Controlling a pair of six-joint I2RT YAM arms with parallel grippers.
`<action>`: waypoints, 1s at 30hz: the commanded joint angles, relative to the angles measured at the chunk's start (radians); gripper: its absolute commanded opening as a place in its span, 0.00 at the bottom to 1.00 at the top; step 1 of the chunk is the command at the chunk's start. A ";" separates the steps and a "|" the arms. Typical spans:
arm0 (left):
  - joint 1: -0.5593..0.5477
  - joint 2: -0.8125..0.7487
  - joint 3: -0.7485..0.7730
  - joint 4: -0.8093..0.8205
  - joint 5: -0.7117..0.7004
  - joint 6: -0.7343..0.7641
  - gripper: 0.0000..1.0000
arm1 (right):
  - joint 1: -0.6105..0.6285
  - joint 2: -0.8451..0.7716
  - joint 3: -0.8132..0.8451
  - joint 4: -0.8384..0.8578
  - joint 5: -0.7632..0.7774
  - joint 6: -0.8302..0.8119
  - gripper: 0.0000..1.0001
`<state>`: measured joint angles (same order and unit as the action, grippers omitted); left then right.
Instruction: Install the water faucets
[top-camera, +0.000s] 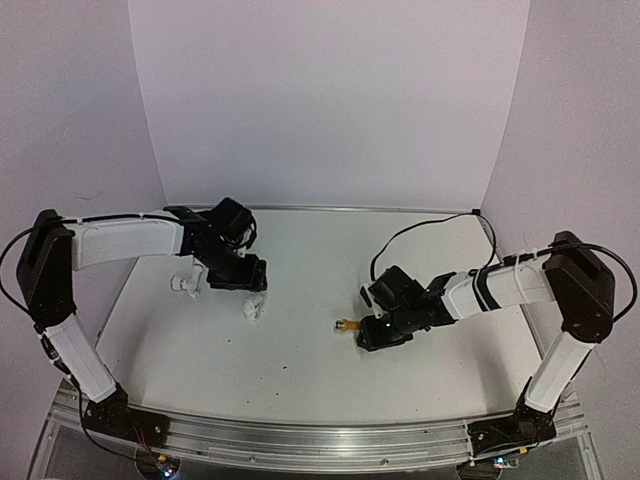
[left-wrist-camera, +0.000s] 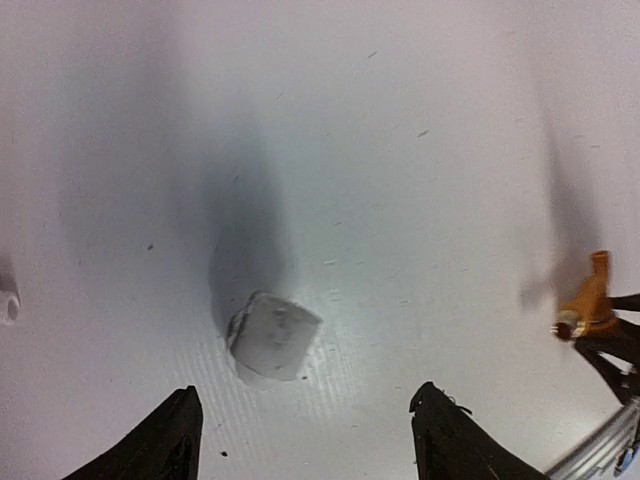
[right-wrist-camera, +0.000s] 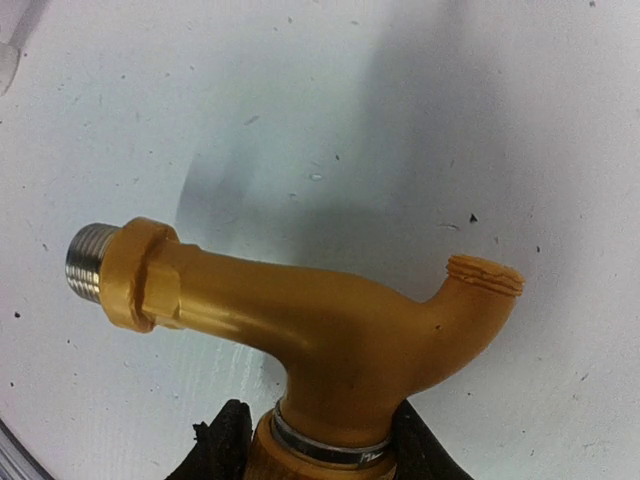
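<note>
Pickup of the white pipe fitting (left-wrist-camera: 272, 335) comes next, we judge: our left claw (left-wrist-camera: 307, 400) hangs open near it; our right claw (right-wrist-camera: 325, 448) grips the yellow-gold faucet (right-wrist-camera: 330, 325).

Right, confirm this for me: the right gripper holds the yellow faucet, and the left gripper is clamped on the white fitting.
Wrong on the left gripper: it is open, not clamped. The left wrist view shows its fingers wide apart, with the white fitting lying on the table beyond them, clear of both. The right gripper does hold the yellow faucet.
</note>
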<state>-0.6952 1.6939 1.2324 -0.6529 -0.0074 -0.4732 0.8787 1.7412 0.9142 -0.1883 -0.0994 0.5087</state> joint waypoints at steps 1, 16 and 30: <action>-0.004 -0.150 0.051 0.127 0.270 -0.001 0.77 | 0.005 -0.084 0.041 0.075 -0.006 -0.104 0.08; -0.053 0.023 -0.006 0.567 0.715 -0.202 0.77 | 0.009 -0.121 0.124 0.235 -0.123 -0.148 0.06; -0.064 0.045 -0.005 0.578 0.709 -0.168 0.04 | 0.016 -0.100 0.142 0.246 -0.134 -0.118 0.17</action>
<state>-0.7620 1.7565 1.2018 -0.1215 0.7029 -0.6781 0.8867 1.6436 1.0115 0.0071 -0.2272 0.3767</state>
